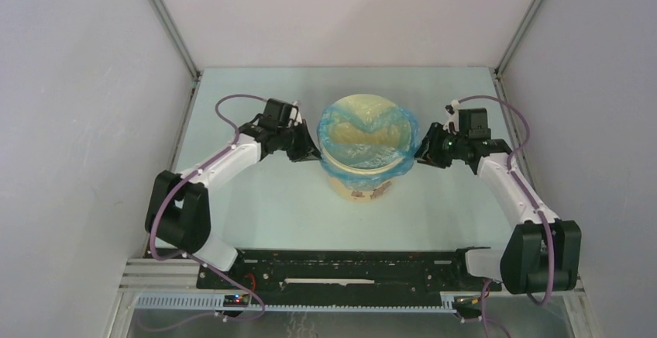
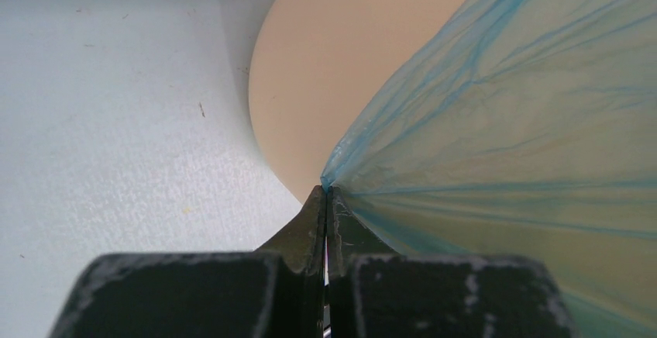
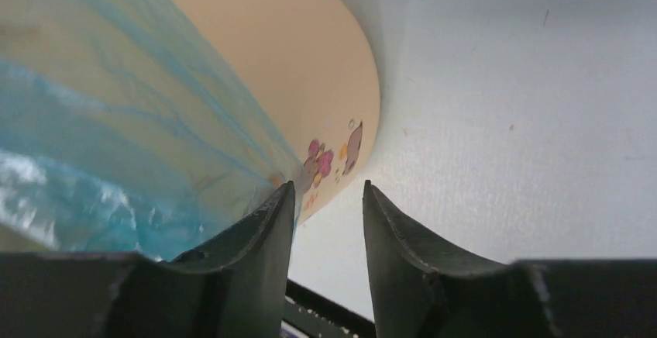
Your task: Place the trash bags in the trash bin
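The pale yellow-tan trash bin stands upright at the table's middle. The light-blue trash bag lines it, its mouth folded over the rim and hanging down the outside. My left gripper is at the bin's left side, shut on the bag's edge, which stretches taut from its tips over the bin wall. My right gripper is at the bin's right side, open, nothing between its tips. Its left finger lies against the bag film beside the bin's cartoon prints.
Grey enclosure walls stand on the left, right and back. A black rail with the arm bases runs along the near edge. The pale table surface surrounds the bin.
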Controlling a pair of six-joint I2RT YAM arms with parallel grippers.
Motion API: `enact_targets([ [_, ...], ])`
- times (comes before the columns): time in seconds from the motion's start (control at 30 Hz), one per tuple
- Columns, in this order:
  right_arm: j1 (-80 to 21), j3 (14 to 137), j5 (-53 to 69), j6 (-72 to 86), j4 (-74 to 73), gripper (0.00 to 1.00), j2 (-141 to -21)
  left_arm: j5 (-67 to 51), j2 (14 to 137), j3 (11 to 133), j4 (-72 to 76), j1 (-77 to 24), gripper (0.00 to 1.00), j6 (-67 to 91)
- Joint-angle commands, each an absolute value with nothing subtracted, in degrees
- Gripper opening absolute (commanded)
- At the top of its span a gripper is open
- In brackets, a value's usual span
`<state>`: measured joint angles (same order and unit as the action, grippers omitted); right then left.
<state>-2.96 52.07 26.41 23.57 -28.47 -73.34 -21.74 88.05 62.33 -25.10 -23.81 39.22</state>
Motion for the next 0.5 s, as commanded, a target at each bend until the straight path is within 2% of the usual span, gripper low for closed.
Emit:
enact_targets([
  [0.0,-2.6,56.1,28.4,24.2,-35.5,0.52,-66.7,-24.3,84.1,61.1,-23.5,-24.2,0.00,41.1],
  [0.1,-2.5,56.2,28.6,25.0,-39.9,0.64,-62.1,-24.7,82.4,60.4,-23.5,-24.2,0.00,41.7],
  [0.2,-2.3,56.2,29.2,26.3,-42.7,0.70,-58.5,-25.3,81.6,59.7,-23.6,-24.2,0.00,41.9],
  [0.47,-1.8,56.5,29.6,31.5,-45.9,0.74,-53.2,-25.8,81.3,59.1,-23.6,-24.2,0.00,42.1],
])
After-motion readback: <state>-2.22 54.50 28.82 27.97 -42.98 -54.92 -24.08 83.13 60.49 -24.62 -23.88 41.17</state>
